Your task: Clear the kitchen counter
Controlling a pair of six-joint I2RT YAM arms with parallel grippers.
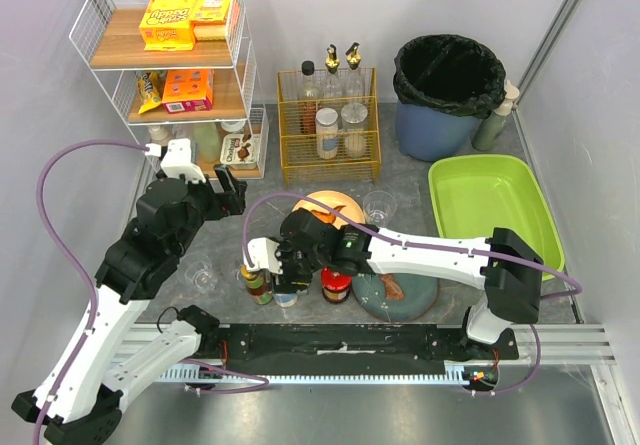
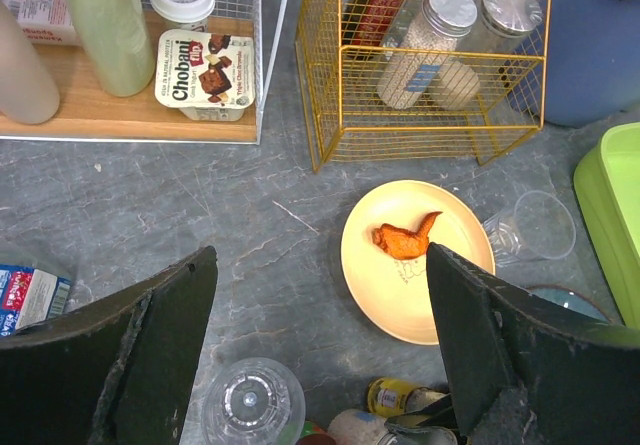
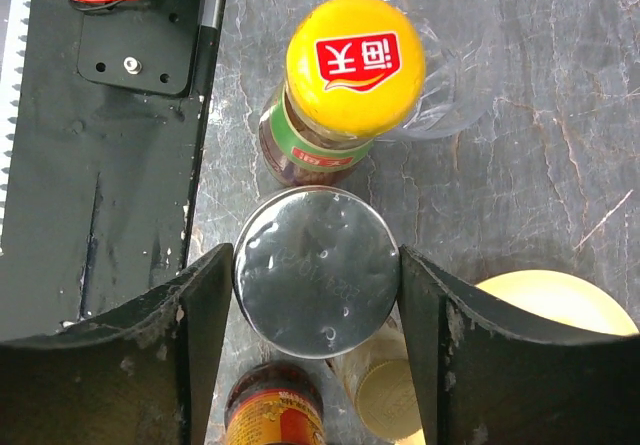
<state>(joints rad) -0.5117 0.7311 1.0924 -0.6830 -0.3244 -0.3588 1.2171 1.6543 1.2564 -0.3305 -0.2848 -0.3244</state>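
- The dark grey, stone-mottled flat surface (image 1: 405, 180) stretches from the arm bases to the far wall.
- Close to its near edge, the right pincer (image 3: 315, 275) is closing on a round silver-lidded jar (image 3: 312, 265), with a finger at each side.
- The left pincer (image 2: 320, 255) hangs wide open and empty, toward the far-left corner.

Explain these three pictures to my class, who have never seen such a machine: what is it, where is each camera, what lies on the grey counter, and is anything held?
Two robot arms, bolted side by side, each end in a two-finger gripper. One picture looks down from above; the other two come from cameras on the wrists. On the kitchen counter lie a yellow plate with a chicken wing, clear cups, and jars. The left gripper hangs open and empty. The right gripper straddles a silver-lidded jar; whether it grips yet cannot be told.
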